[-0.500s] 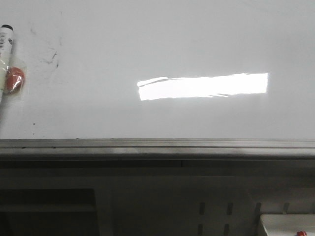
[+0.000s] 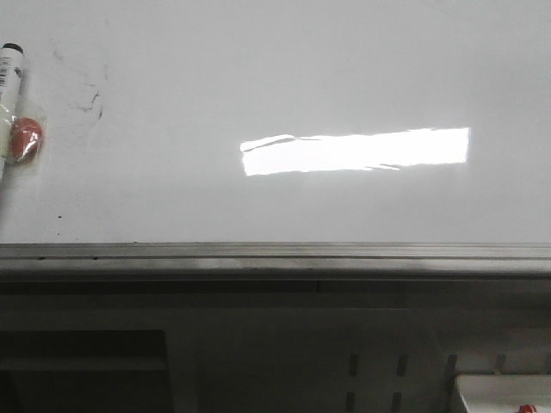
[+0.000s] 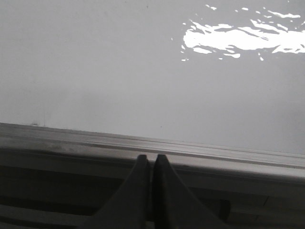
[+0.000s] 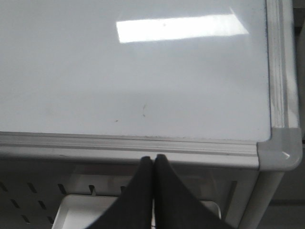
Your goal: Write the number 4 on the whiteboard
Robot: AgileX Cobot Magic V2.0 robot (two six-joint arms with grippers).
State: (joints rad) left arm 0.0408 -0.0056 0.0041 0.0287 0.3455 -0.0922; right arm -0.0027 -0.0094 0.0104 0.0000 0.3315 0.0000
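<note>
The whiteboard (image 2: 344, 77) is a large glossy white board with a bright rectangular glare and a grey metal edge strip (image 2: 275, 252). No number 4 shows on it; only faint dark smudges (image 2: 93, 103) sit at its far left. A marker with a black cap (image 2: 10, 73) lies at the left edge of the front view. My left gripper (image 3: 150, 157) is shut and empty, just in front of the board's edge strip (image 3: 152, 145). My right gripper (image 4: 153, 158) is shut and empty, by the board's near edge (image 4: 128, 144) close to its grey corner (image 4: 280, 150). Neither gripper shows in the front view.
A small orange-red object in clear wrap (image 2: 26, 139) lies beside the marker. A white tray (image 2: 504, 393) sits below the board at the right, also in the right wrist view (image 4: 90, 212). A perforated panel (image 2: 379, 370) is under the board's edge.
</note>
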